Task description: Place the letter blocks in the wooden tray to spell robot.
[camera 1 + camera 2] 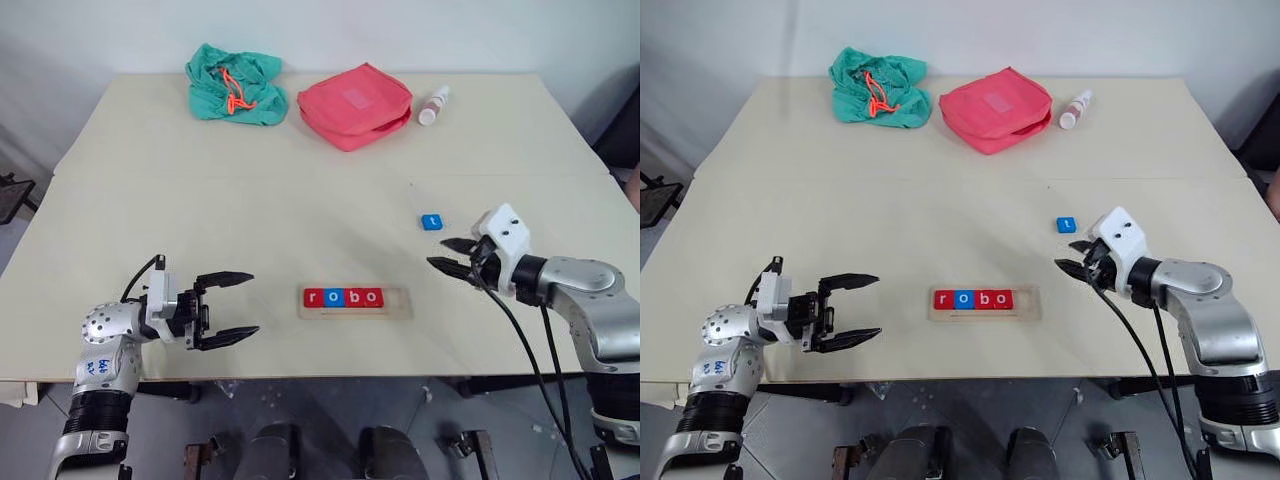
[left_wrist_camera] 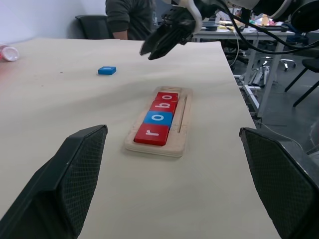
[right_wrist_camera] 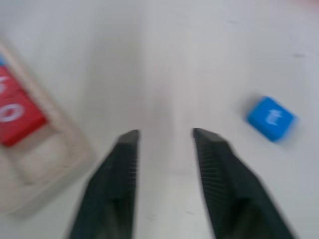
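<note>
Pale tabletop (image 1: 300, 200) stretches ahead of me, and going from my left: my left gripper (image 1: 226, 308) hangs level with its black fingers spread wide, empty, pointing toward the wooden tray (image 1: 355, 302). That tray lies near the front edge with four letter blocks (image 1: 343, 297) seated in its groove, reading r, o, b, o, and one bare slot at its right end. Beyond that end, apart from the tray, the blue t block (image 1: 431, 222) lies flat on the table. My right gripper (image 1: 450, 254) hovers just beside it, fingers parted, holding nothing. I judge the tile light, stiff and smooth, so it may skid if nudged; pinching it across two opposite edges looks surest, since it sits low. At the far side, well apart, rest a green drawstring bag (image 1: 235, 85), a red pouch (image 1: 354, 104) and a small white bottle (image 1: 434, 105); none blocks the path from tile to slot.
</note>
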{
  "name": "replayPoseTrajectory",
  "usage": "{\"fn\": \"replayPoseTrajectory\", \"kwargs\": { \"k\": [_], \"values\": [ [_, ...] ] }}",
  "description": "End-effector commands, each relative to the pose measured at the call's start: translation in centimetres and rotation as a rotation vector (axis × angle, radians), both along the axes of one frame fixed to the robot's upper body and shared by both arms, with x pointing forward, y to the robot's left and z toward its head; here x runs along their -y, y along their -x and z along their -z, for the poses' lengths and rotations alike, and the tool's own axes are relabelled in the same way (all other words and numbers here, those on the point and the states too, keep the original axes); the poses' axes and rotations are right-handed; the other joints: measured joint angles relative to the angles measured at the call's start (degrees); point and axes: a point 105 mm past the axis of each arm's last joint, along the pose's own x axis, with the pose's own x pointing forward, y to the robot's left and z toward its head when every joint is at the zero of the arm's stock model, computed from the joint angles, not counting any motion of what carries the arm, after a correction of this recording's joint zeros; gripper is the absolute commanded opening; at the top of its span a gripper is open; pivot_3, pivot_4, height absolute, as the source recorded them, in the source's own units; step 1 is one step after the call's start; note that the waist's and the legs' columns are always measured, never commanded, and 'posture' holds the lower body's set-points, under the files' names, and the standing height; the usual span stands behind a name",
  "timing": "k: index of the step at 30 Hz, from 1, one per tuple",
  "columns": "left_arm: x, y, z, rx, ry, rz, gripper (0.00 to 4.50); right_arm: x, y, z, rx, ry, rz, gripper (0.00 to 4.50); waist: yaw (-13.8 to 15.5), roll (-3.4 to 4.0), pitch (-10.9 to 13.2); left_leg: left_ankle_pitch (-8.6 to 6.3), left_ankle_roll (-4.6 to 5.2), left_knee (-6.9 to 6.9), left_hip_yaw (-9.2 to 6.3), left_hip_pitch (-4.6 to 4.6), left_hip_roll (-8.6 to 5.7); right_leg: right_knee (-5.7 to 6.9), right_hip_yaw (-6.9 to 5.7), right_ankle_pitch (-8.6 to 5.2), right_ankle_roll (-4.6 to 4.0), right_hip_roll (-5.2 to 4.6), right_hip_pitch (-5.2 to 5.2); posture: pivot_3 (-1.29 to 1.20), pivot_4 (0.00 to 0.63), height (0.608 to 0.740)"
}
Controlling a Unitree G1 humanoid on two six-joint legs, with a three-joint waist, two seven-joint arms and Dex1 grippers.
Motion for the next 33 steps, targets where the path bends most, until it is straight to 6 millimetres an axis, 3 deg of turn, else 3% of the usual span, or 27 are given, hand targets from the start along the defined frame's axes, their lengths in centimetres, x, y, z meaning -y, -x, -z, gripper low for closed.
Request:
{"fn": "replayPoseTrajectory", "kwargs": {
  "k": [1,4,5,8,21,33],
  "values": [
    [0.2,-0.2,-0.4,0.023,-0.009,0.024,4.50,0.8,-0.3,-1.6,0.081,-0.055,0.095,3.32,0.0,0.00,0.0,0.00,0.00,0.00,0.00,0.00,0.00,0.01,0.00,0.00,0.00,0.00,0.00,0.00,0.150,0.740],
    [0.4,-0.4,-0.4,0.023,-0.010,0.038,4.50,0.9,-1.2,-1.8,0.090,-0.081,0.145,4.34,0.0,0.00,0.0,0.00,0.00,0.01,0.01,0.00,-0.01,0.02,0.01,0.00,0.00,0.00,0.00,0.00,0.150,0.740],
    [0.4,-0.5,-0.5,0.023,-0.010,0.039,4.50,1.0,-1.5,-1.7,0.088,-0.085,0.162,4.45,0.0,0.00,0.0,0.00,0.00,0.01,0.03,0.00,-0.02,0.02,0.02,0.00,0.00,-0.01,-0.01,0.00,0.150,0.740],
    [0.3,-0.5,-0.5,0.024,-0.011,0.042,4.50,1.0,-2.1,-1.7,0.081,-0.099,0.189,4.45,0.0,0.00,0.0,0.00,0.00,0.01,0.02,-0.01,-0.01,0.02,0.03,0.00,0.00,-0.01,-0.04,0.00,0.150,0.740],
    [0.2,0.4,-0.3,0.028,-0.009,0.037,4.50,0.7,-8.5,0.0,-0.038,-0.214,0.378,4.45,-0.7,0.00,0.0,0.00,0.00,-0.08,0.01,-0.02,-0.02,0.10,0.02,0.00,0.00,-0.01,-0.13,0.00,0.150,0.740],
    [-0.1,1.3,0.0,0.026,-0.008,0.003,4.50,0.0,-9.4,2.3,-0.092,-0.192,0.395,4.45,-1.6,0.00,0.0,0.00,0.00,-0.13,-0.03,-0.01,0.01,0.12,0.02,0.00,0.00,0.00,-0.14,0.00,0.150,0.740]
  ]
}}
